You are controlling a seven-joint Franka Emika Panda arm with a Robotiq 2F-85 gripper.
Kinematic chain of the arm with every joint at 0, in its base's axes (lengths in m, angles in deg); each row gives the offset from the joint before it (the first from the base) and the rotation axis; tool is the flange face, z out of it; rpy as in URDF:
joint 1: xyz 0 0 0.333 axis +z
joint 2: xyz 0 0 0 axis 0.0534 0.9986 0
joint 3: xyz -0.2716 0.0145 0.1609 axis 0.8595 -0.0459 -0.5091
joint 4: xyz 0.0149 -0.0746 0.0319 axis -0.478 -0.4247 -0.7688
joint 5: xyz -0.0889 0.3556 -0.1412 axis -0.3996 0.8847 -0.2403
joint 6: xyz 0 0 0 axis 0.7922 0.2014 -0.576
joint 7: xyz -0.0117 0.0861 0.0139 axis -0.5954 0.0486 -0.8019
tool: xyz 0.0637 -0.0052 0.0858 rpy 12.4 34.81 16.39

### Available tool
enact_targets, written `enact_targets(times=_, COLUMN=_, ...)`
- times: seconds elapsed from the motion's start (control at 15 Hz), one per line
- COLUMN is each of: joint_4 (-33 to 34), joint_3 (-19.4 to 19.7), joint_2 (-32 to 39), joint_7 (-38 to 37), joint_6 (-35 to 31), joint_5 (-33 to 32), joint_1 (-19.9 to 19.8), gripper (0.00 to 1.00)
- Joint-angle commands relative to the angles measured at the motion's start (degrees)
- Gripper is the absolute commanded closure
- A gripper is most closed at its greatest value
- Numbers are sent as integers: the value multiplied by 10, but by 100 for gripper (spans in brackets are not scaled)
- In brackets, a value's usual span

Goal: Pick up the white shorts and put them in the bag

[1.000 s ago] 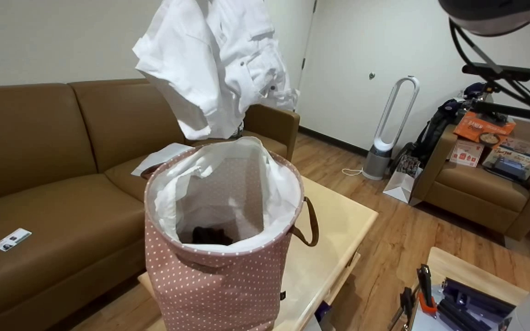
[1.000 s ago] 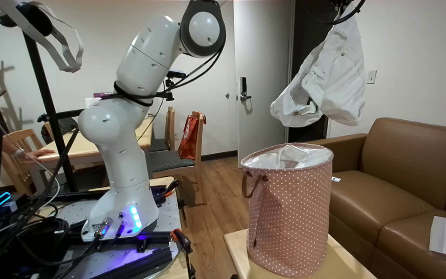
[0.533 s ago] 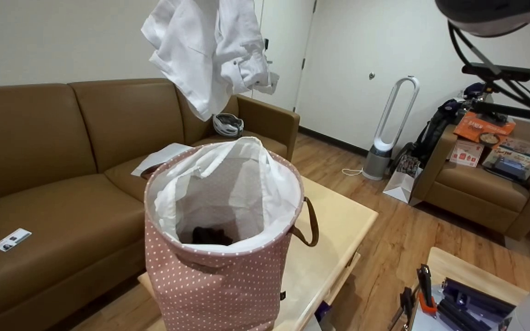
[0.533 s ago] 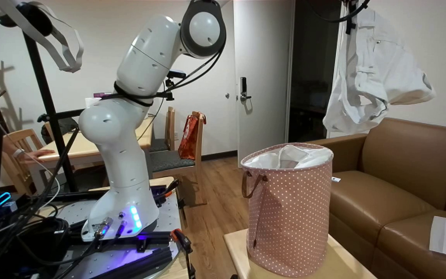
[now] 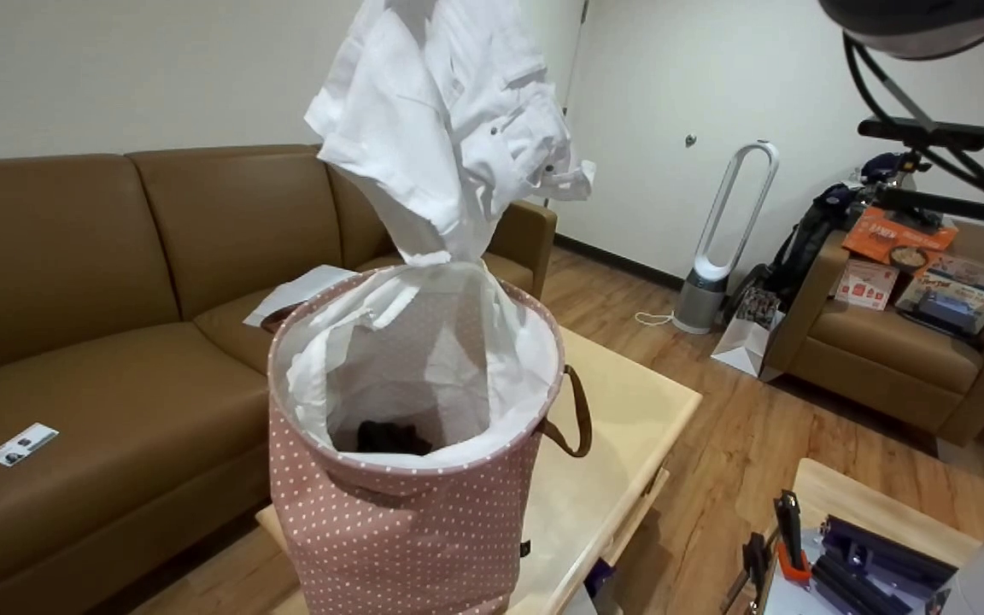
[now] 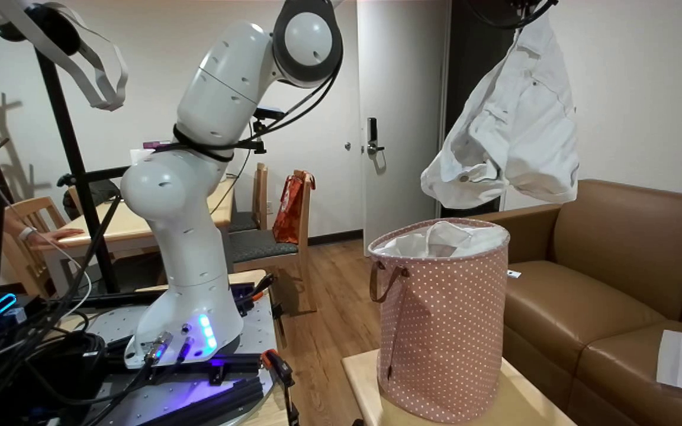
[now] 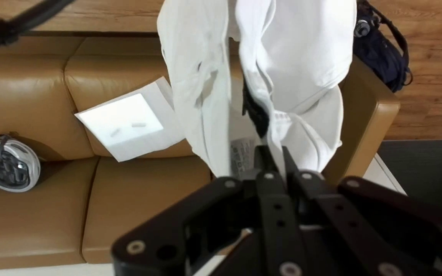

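Note:
The white shorts [image 5: 441, 120] hang from my gripper above the bag; they also show in an exterior view [image 6: 518, 130] and in the wrist view [image 7: 305, 46]. The bag is a tall pink dotted hamper [image 5: 407, 538] with a white lining, standing upright and open; it shows too in an exterior view [image 6: 444, 325]. A dark item [image 5: 391, 438] lies inside it. The shorts' lower edge is just above the bag's rim, towards its far side. My gripper [image 7: 277, 159] is shut on a strip of the shorts; its fingers are out of frame in one exterior view and at the top edge of the other.
The bag stands on a low wooden table [image 5: 629, 410]. A brown sofa [image 5: 56, 342] with a white sheet [image 7: 125, 119] and a helmet [image 7: 10, 165] stands alongside. A fan [image 5: 701, 295] and armchair [image 5: 893, 342] are farther off. The arm's base [image 6: 187, 319] is on a separate table.
The shorts swing up and sideways half a second ago, then back. They now hang lower, slightly shifted from where they were a second ago. The bag has not moved.

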Motion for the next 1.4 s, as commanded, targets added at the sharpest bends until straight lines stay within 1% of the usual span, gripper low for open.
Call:
enact_targets(times=0.0, joint_4=-2, joint_3=3, joint_2=-23, joint_7=7, joint_6=26, joint_5=-15, joint_1=2, gripper=99)
enact_targets(times=0.2, joint_4=-6, joint_3=-2, joint_2=-35, joint_7=18, joint_6=51, joint_5=-8, joint_1=1, gripper=99)
enact_targets(times=0.4, joint_4=-13, joint_3=-1, joint_2=-51, joint_7=57, joint_6=114, joint_5=-16, joint_1=5, gripper=99)
enact_targets(times=0.47, joint_4=-10, joint_3=-3, joint_2=-52, joint_7=67, joint_6=126, joint_5=-13, joint_1=5, gripper=99)
enact_targets(times=0.53, joint_4=-5, joint_3=-3, joint_2=-35, joint_7=38, joint_6=100, joint_5=-5, joint_1=1, gripper=99)
enact_targets(times=0.6, joint_4=-4, joint_3=-3, joint_2=-36, joint_7=40, joint_6=105, joint_5=-5, joint_1=1, gripper=95)
enact_targets(times=0.93, joint_4=6, joint_3=-3, joint_2=-24, joint_7=39, joint_6=109, joint_5=-5, joint_1=1, gripper=95)
enact_targets(times=1.0, joint_4=6, joint_3=-3, joint_2=-24, joint_7=39, joint_6=109, joint_5=-5, joint_1=1, gripper=70)
enact_targets(times=1.07, joint_4=7, joint_3=-5, joint_2=-25, joint_7=40, joint_6=107, joint_5=-3, joint_1=3, gripper=68)
enact_targets(times=1.13, joint_4=2, joint_3=-5, joint_2=-30, joint_7=48, joint_6=114, joint_5=-7, joint_1=9, gripper=64)
enact_targets(times=1.2, joint_4=-2, joint_3=-3, joint_2=-32, joint_7=54, joint_6=123, joint_5=-13, joint_1=16, gripper=56)
enact_targets(times=1.33, joint_4=-9, joint_3=-12, joint_2=-36, joint_7=60, joint_6=154, joint_5=-3, joint_1=21, gripper=44)
